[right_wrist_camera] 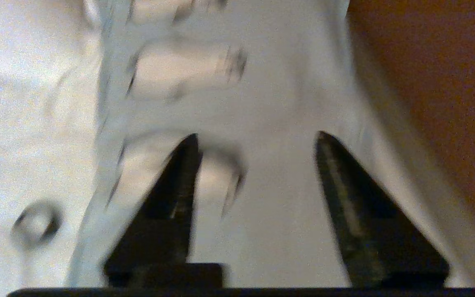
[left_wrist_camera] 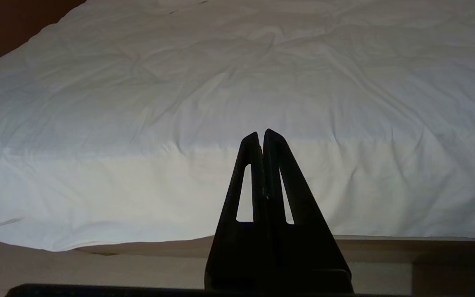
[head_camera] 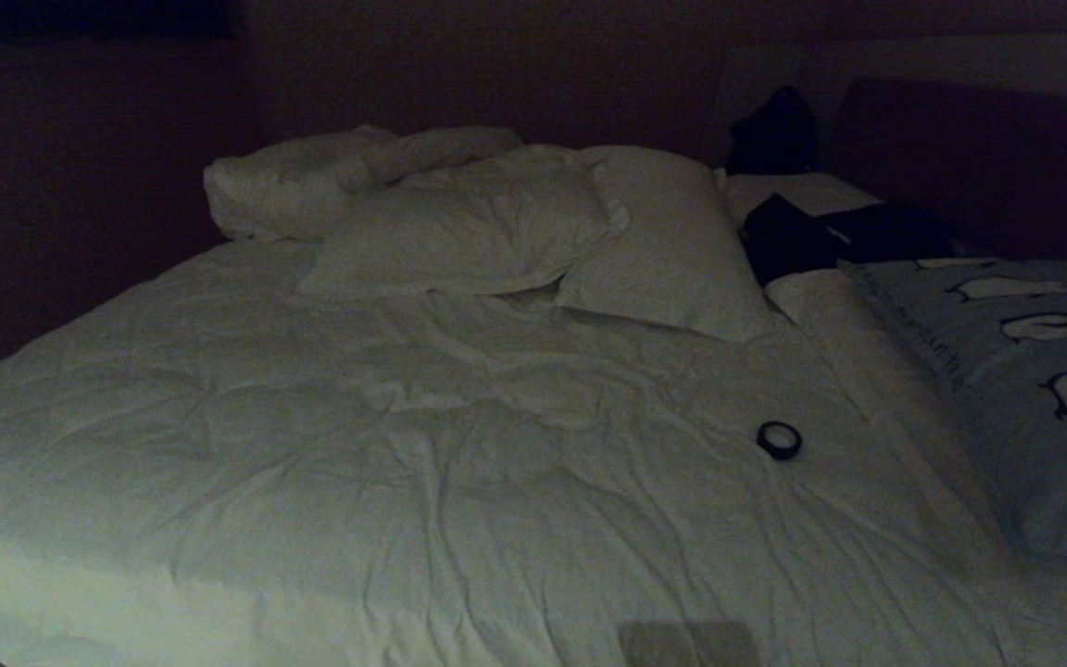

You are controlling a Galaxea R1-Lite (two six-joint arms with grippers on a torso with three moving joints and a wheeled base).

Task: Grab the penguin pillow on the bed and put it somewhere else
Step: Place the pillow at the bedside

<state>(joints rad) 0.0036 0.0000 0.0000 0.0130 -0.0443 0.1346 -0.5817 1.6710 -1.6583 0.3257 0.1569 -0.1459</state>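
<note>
Room: dim, with a dark wall and dark headboard [head_camera: 978, 157] behind the bed [head_camera: 330, 482], whose rumpled white duvet fills most of the head view.
Penguin pillow: the penguin pillow [head_camera: 1043, 389] lies flat on the bed at about 3 o'clock in the head view, partly cut off by the frame edge; its row of black-and-white penguins runs along the surface and the cursive lettering follows its inner edge.
Right gripper: the right gripper [right_wrist_camera: 258, 140] is seen only from its own wrist camera, hovering above the penguin pillow [right_wrist_camera: 262, 123] with its two fingers clearly spread apart and nothing between them (the picture is blurred, so contact with the fabric cannot be judged).
Black ring: a small black ring [head_camera: 779, 439] sits on the duvet just beside the penguin pillow's inner edge, toward 9 o'clock from it; it also shows as a smeared ring [right_wrist_camera: 36, 224] in the right wrist view.
White pillows: two plain white pillows [head_camera: 515, 232] lie near the headboard at 12 o'clock, one overlapping the other, with bunched bedding [head_camera: 302, 181] behind them.
Dark items: dark clothing or a bag [head_camera: 802, 222] rests at about 1 o'clock, between the white pillows and the penguin pillow.
Left gripper: the left gripper [left_wrist_camera: 262, 134] is parked off the bed's near edge, fingers pressed together and empty, pointing at the duvet's hanging side [left_wrist_camera: 138, 194].
</note>
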